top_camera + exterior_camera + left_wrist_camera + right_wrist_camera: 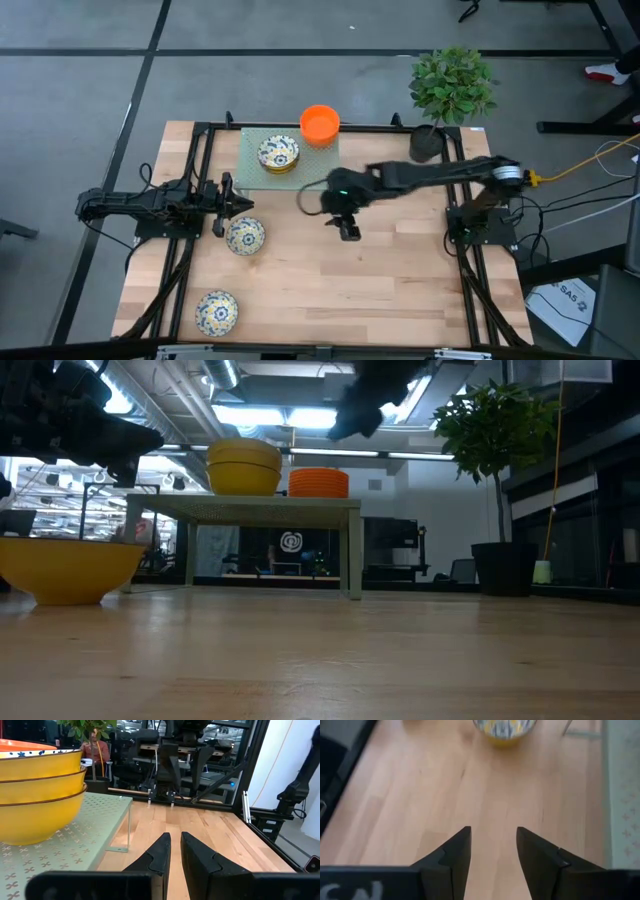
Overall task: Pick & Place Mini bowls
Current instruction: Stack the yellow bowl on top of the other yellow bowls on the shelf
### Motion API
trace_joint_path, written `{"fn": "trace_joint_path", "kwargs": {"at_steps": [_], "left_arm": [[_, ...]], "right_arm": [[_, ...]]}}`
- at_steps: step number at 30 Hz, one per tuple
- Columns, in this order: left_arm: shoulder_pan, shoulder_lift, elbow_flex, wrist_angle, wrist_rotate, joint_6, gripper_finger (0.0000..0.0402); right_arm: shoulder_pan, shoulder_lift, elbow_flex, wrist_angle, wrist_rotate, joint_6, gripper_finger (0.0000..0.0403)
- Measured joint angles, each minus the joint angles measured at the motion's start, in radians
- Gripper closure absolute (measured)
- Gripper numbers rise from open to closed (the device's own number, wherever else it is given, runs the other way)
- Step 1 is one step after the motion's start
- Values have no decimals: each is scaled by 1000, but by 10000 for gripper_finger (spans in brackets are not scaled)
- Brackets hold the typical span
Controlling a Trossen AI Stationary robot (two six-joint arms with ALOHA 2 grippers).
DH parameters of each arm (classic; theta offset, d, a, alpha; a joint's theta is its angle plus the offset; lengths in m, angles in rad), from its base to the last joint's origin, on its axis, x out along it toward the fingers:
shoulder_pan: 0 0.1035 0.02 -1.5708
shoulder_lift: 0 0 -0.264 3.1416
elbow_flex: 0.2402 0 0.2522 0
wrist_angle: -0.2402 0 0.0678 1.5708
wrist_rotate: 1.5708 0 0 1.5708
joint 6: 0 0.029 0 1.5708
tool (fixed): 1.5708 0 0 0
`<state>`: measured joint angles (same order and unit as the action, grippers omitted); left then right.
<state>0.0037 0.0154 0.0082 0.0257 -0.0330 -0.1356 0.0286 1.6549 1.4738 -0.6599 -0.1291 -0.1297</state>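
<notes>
- High view: we see the right gripper (349, 230) above bare table (400, 290), fingers parted, empty.
- We see the left gripper (228, 193) near a floral bowl (245, 236), fingers almost together, empty.
- Stacked floral bowls (279, 154) and orange bowls (320, 123) sit on the green shelf (255, 170); another floral bowl (216, 310) sits near the table's front-left corner.

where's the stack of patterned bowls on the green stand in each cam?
High view: bowl stack upper centre, on the green stand, left of the orange bowls.
Low view: upper left of centre, on the stand top, orange bowls to its right.
Left wrist view: large at the left edge, on the stand.
Right wrist view: not in it; only a lone floral bowl on the table.
Shared landmark: the green stand.
</notes>
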Motion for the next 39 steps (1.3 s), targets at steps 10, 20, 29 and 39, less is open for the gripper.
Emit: {"fn": "trace_joint_path", "kwargs": {"at_steps": [10, 20, 29, 39], "left_arm": [[0, 0, 0, 2, 0, 0, 363], [0, 0, 0, 38, 0, 0, 363], [0, 0, 0, 37, 0, 0, 363], [0, 0, 0, 39, 0, 0, 363]], "right_arm": [[71, -336, -609, 720, 50, 126, 247], [93, -388, -1006, 1349, 50, 160, 247], [93, -389, -1198, 1643, 49, 147, 247], [89, -534, -1439, 1933, 57, 229, 247]]}}
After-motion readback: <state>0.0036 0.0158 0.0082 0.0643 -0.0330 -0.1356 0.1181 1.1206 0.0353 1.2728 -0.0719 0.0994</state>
